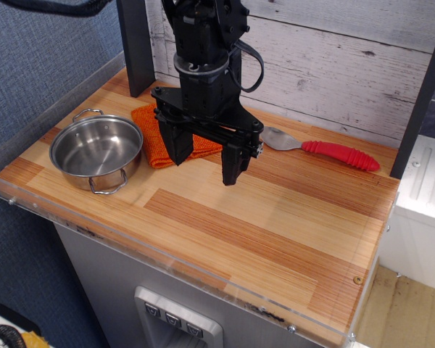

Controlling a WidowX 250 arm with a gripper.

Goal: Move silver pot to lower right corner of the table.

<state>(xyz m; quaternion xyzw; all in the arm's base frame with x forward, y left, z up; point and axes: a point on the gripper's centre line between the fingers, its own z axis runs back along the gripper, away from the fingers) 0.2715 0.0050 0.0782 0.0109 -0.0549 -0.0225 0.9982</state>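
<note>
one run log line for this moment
claw: open, empty, above table | pot: left side, untouched | cloth: behind claw | spoon: back right

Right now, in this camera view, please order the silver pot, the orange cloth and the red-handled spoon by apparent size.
1. Silver pot, largest.
2. Red-handled spoon and orange cloth: unsure, since the gripper hides part of the cloth.

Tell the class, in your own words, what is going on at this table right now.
A black robot gripper hangs open above the wooden table, holding nothing. The empty silver pot sits on the left side, not yet moved to the lower right corner. An orange cloth lies behind the gripper, and a red-handled metal spoon rests near the back right.
</note>
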